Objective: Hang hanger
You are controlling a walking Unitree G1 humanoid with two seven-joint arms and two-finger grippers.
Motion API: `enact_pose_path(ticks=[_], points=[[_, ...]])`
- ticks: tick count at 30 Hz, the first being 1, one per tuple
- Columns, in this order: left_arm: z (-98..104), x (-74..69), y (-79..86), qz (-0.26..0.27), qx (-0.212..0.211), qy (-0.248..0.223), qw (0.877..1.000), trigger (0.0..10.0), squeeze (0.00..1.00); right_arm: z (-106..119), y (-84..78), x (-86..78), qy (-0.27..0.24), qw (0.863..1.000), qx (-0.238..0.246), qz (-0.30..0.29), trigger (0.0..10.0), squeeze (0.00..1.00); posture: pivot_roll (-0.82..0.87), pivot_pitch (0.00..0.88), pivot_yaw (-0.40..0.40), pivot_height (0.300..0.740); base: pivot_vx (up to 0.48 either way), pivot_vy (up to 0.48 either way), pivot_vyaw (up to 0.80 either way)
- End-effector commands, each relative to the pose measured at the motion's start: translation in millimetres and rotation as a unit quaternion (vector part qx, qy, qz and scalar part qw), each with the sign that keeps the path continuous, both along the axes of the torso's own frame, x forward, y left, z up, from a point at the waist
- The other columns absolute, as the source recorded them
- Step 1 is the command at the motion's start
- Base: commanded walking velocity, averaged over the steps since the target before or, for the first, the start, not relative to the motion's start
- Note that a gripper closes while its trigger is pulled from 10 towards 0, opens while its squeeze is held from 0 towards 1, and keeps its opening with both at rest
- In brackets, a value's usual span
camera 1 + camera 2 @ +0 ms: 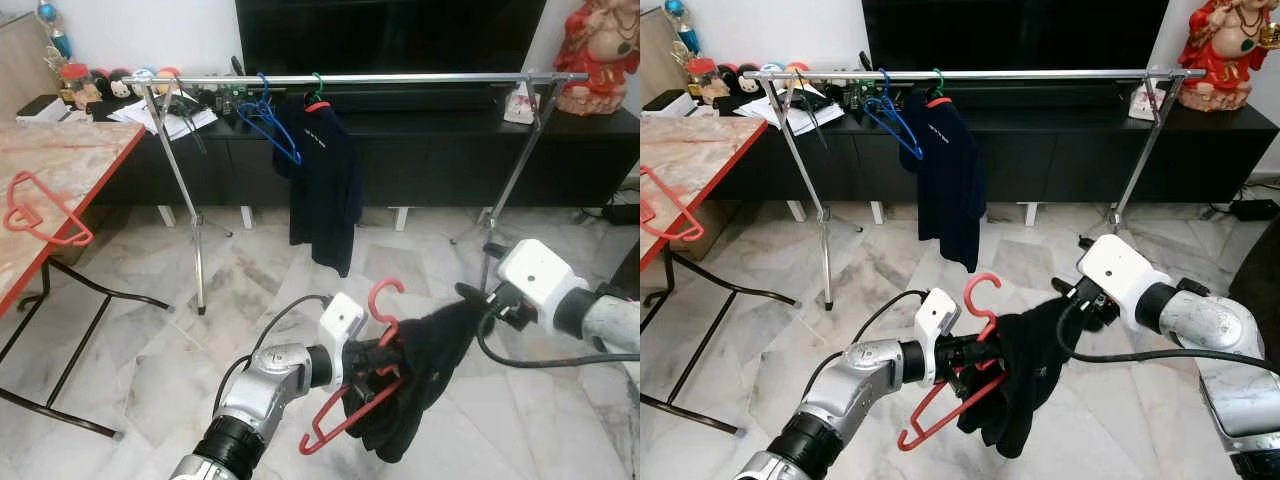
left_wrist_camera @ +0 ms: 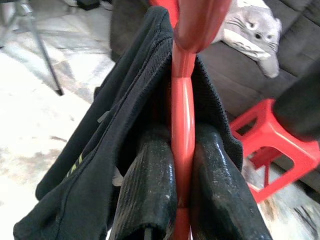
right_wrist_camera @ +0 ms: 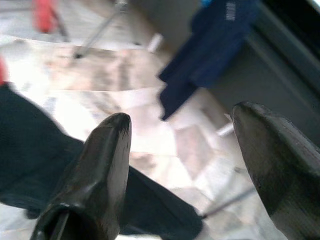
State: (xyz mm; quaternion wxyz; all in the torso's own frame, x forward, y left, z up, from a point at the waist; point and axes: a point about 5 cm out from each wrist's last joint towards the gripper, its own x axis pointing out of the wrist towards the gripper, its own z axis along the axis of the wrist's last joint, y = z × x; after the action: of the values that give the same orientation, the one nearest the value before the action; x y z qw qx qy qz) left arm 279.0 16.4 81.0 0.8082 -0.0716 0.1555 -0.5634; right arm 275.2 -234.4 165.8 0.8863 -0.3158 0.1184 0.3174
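Gripping hand: your left gripper (image 2: pixel 182 185) has both fingers pinched tight on the red hanger (image 1: pixel 345 415), hook up, ready to catch the rail.
Garment: the black garment (image 1: pixel 420 375) is draped over that hanger, well short of the clothes rail (image 1: pixel 400 78) and below it.
Helper hand: your right gripper (image 3: pixel 180 165) has its fingers spread wide with nothing between them, beside the cloth, likely to steady it.
Free spot: the rail is bare beyond the hung navy shirt (image 1: pixel 320 180).
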Motion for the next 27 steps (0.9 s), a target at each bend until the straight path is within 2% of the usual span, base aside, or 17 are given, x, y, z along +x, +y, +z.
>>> enact_pose_path(ticks=[1,2,3,5,6,7,10,17,24,25,27], points=[[12.0,-1.3,-5.1,-0.024,-0.015,-0.025,0.999,10.0,0.0,1.3,6.6,2.2,-0.001,1.0,0.01,0.023,10.0,0.0,-0.19,0.0,0.008,0.74,0.0,0.0,0.0],[11.6,-3.2,-4.8,-0.036,-0.012,-0.028,0.999,10.0,0.0,3.4,11.6,5.4,0.0,0.999,0.032,0.04,10.0,1.0,-0.19,0.0,0.008,0.74,0.0,0.0,0.0],[11.6,-3.2,-4.8,-0.036,-0.012,-0.028,0.999,10.0,0.0,3.4,11.6,5.4,0.0,0.999,0.032,0.04,10.0,1.0,-0.19,0.0,0.008,0.74,0.0,0.0,0.0],[9.8,-6.1,-2.3,-0.056,-0.005,-0.03,0.998,10.0,0.0,4.8,17.0,4.1,0.022,0.993,0.068,0.09,10.0,1.0,-0.19,0.0,0.007,0.74,0.0,0.0,0.0],[9.8,-6.1,-2.3,-0.056,-0.005,-0.03,0.998,10.0,0.0,4.8,17.0,4.1,0.022,0.993,0.068,0.09,10.0,1.0,-0.19,0.0,0.007,0.74,0.0,0.0,0.0],[8.8,-7.5,0.1,-0.069,0.002,-0.031,0.997,10.0,0.0,1.0,17.6,-0.2,0.05,0.989,0.068,0.123,10.0,1.0,-0.19,0.0,0.005,0.74,0.0,0.0,0.0],[8.8,-8.3,5.9,-0.086,0.016,-0.037,0.995,10.0,0.0,-6.6,14.6,1.4,0.07,0.985,0.042,0.149,10.0,1.0,-0.17,0.0,0.005,0.74,0.0,0.0,0.0],[8.7,-11.4,19.8,-0.119,0.039,-0.044,0.991,10.0,0.0,-8.1,7.1,-0.3,0.107,0.975,0.019,0.194,10.0,1.0,-0.17,0.0,0.01,0.74,0.0,0.0,0.0],[12.1,-11.6,26.6,-0.138,0.048,-0.052,0.988,10.0,0.0,-19.0,4.5,-1.6,0.133,0.968,-0.012,0.213,10.0,1.0,-0.18,0.0,0.012,0.74,0.0,0.0,0.0],[13.6,-11.6,27.8,-0.145,0.049,-0.054,0.987,10.0,0.0,-23.0,6.8,-3.7,0.145,0.964,-0.007,0.223,10.0,0.0,-0.17,0.0,0.01,0.74,0.0,0.0,0.0],[16.7,-11.3,28.7,-0.152,0.048,-0.056,0.986,10.0,0.0,-27.4,10.5,-4.9,0.156,0.959,0.001,0.235,10.0,0.0,-0.17,0.0,0.008,0.74,0.0,0.0,0.0]])
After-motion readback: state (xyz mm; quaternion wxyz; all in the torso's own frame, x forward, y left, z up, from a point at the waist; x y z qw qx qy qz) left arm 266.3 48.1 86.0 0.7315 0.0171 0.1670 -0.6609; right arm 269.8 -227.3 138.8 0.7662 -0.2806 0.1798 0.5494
